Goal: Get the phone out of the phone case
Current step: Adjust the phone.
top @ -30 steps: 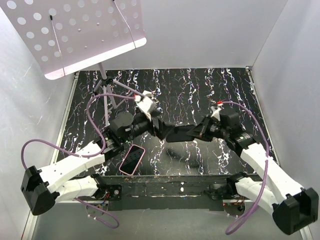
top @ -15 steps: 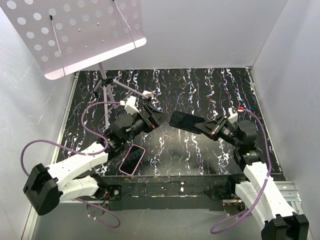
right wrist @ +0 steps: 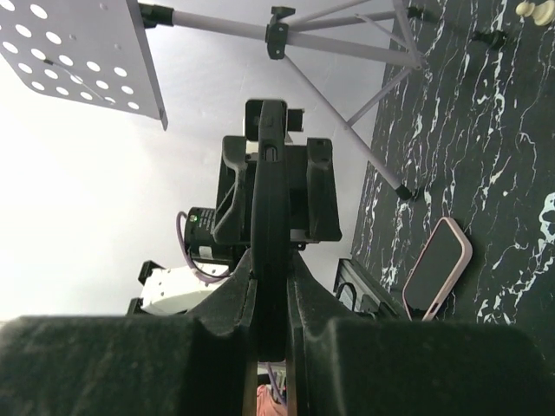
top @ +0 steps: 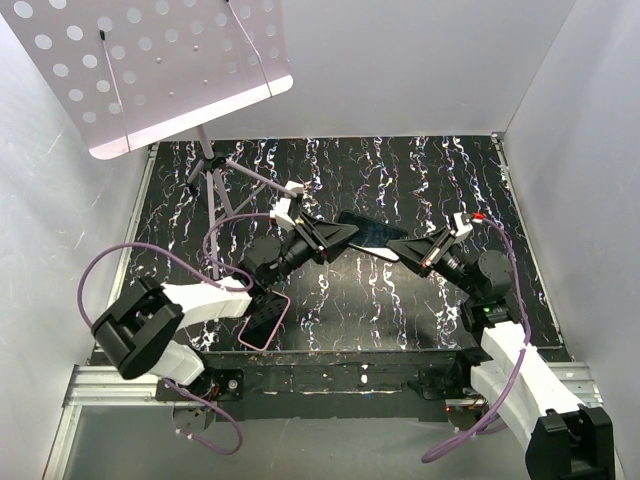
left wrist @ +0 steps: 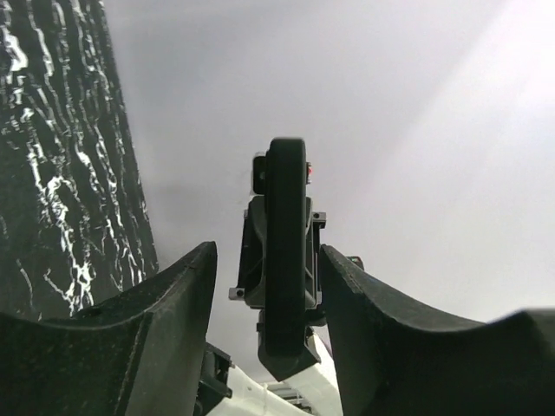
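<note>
Observed from the near side of the worktop [top: 420,180]: the phone [top: 368,231] is in the air over the middle of the worktop. It is a plain dark slab with no coloured rim.

The right gripper [top: 400,247] reaches in from 4 o'clock of the phone. In the right wrist view its fingers [right wrist: 199,338] are pressed together on the phone's near end, with no gap on either side. It alone carries the phone, which is held roughly flat, and both flat faces take the pinch.

The left gripper [top: 340,237] comes in from 9 o'clock. In the left wrist view its fingers [left wrist: 173,312] are spread apart, one on each side of the phone's far end. Grey background shows on each side of the phone, so they grip nothing. My reading is that the spread gives the phone clearance: this arm is closing to take the free end.

The pink case [top: 268,322] lies flat at 7 o'clock on the worktop, well apart from the phone and partly under the left arm. Its centre looks dark, and whether that is bare lining cannot be confirmed. Judged from the layout, the separation is done.

A perforated music stand [top: 150,70] leans over the 11 o'clock corner, clear of both arms.

Remaining risk: the phone depends on a single pinch at one end.
</note>
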